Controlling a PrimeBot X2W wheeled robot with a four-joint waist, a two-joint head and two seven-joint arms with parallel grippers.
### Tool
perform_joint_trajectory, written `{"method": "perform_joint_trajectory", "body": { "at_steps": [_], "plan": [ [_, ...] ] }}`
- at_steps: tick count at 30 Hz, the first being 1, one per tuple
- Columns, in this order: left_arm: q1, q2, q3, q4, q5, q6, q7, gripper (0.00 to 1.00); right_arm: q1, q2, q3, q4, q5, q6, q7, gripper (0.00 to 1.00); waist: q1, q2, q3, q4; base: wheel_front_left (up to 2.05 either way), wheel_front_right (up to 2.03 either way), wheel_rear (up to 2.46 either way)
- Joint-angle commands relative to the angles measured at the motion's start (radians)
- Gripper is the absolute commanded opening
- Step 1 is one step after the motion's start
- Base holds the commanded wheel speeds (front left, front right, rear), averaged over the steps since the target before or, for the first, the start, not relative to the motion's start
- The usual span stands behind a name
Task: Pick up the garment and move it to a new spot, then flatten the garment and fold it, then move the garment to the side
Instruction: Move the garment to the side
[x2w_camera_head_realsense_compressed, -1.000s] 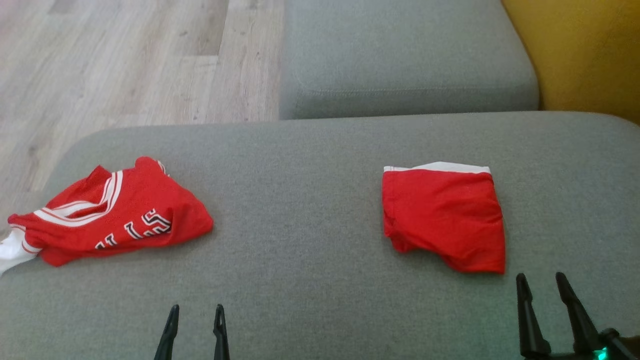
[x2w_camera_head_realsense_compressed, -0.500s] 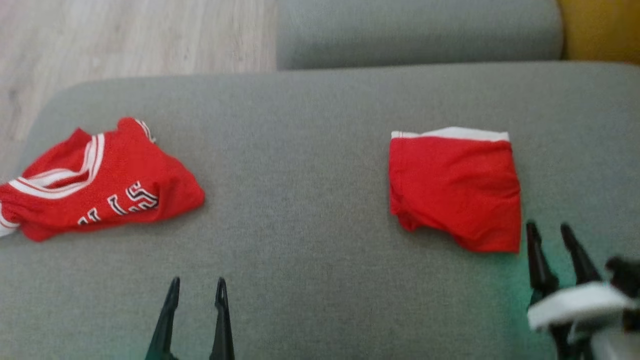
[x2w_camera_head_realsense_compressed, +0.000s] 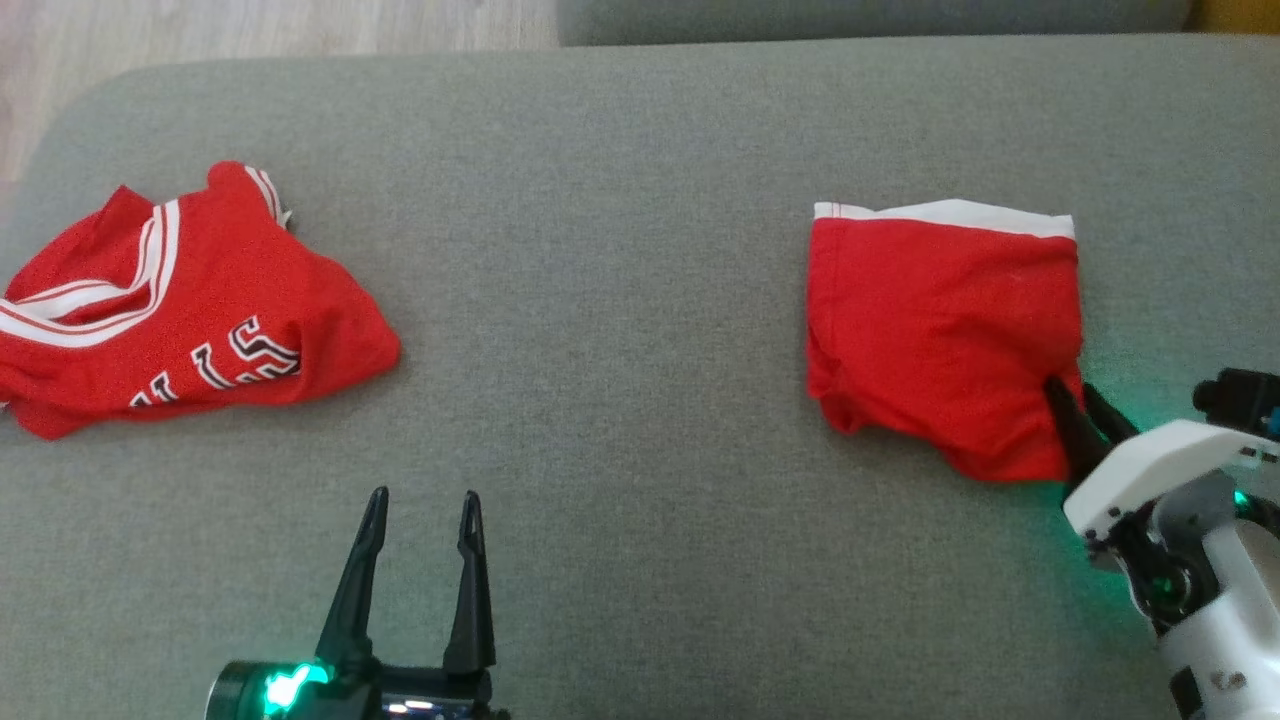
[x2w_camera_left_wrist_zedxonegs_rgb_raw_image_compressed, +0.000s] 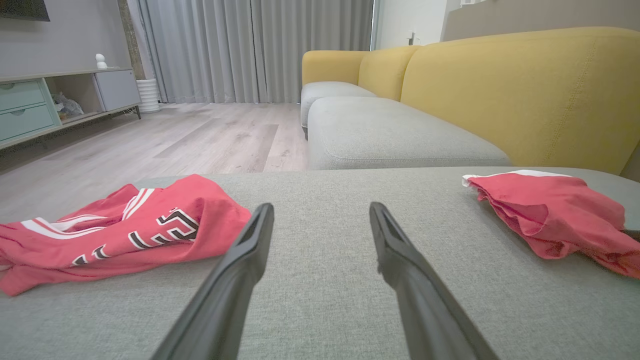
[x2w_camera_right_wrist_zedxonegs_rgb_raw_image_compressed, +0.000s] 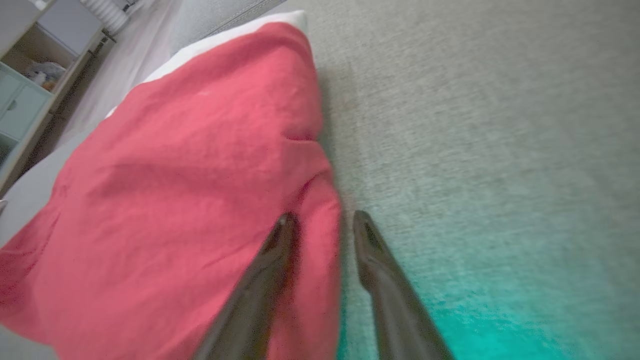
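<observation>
Right gripper (x2w_camera_right_wrist_zedxonegs_rgb_raw_image_compressed: 325, 220): fingers apart, astride the near right corner of the folded red garment (x2w_camera_head_realsense_compressed: 940, 330). Wrist view blurred, so contact is unclear. White forearm (x2w_camera_head_realsense_compressed: 1200, 540): cropped by the frame edge.
Left gripper (x2w_camera_head_realsense_compressed: 420, 500): fingers apart, low over the grey sofa cushion (x2w_camera_head_realsense_compressed: 620, 250).
Red jersey (x2w_camera_head_realsense_compressed: 190, 310): crumpled at far left, lettering partly hidden.

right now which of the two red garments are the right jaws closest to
The plain folded garment with the white band, on the robot's right: the right jaws straddle its right edge. The lettered jersey lies crumpled far left.
</observation>
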Motion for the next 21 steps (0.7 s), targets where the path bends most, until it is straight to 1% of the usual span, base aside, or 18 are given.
{"method": "perform_joint_trajectory", "body": {
  "at_steps": [1, 3, 6, 9, 12, 16, 17, 21],
  "plan": [
    [-0.035, -0.006, 0.019, -0.027, -0.004, 0.004, -0.002, 1.00, -0.035, -0.013, 0.030, -0.025, 0.030, -0.001, 0.008, 0.00, -0.0001, 0.0000, 0.011, -0.004, 0.00, 0.00, 0.00],
    [-0.045, -0.006, 0.018, -0.027, -0.007, 0.007, -0.002, 1.00, -0.048, -0.023, 0.049, -0.025, 0.054, -0.001, 0.007, 0.00, -0.0001, 0.0000, 0.024, -0.014, 0.00, 0.00, 0.00],
    [-0.064, -0.006, 0.016, -0.030, -0.009, 0.007, -0.002, 1.00, -0.072, -0.062, 0.070, -0.025, 0.055, -0.001, -0.023, 0.00, -0.0001, 0.0000, 0.049, -0.036, 0.00, 0.00, 0.00],
    [-0.089, -0.006, 0.018, -0.036, -0.002, 0.003, -0.002, 1.00, -0.107, -0.117, 0.075, -0.022, 0.036, -0.001, -0.056, 0.00, -0.0001, 0.0000, 0.086, -0.066, 0.00, 0.00, 0.00],
    [-0.120, -0.006, 0.023, -0.040, 0.006, -0.005, -0.002, 1.00, -0.150, -0.188, 0.071, -0.014, -0.004, -0.001, -0.073, 0.00, -0.0001, 0.0000, 0.130, -0.097, 0.00, 0.00, 0.00],
    [-0.164, -0.006, 0.030, -0.046, 0.023, -0.023, -0.002, 1.00, -0.209, -0.276, 0.037, -0.013, -0.046, -0.001, -0.075, 0.00, -0.0001, 0.0000, 0.205, -0.135, 0.00, 0.00, 0.00],
    [-0.164, -0.006, 0.030, -0.046, 0.023, -0.023, -0.002, 1.00, -0.209, -0.276, 0.037, -0.013, -0.046, -0.001, -0.075, 0.00, -0.0001, 0.0000, 0.205, -0.135, 0.00, 0.00, 0.00],
    [-0.214, -0.003, 0.036, -0.045, 0.038, -0.047, -0.002, 1.00, -0.251, -0.352, -0.045, -0.007, -0.088, -0.001, -0.079, 0.00, -0.0001, 0.0000, 0.279, -0.161, 0.00, 0.00, 0.00]
  ]
}}
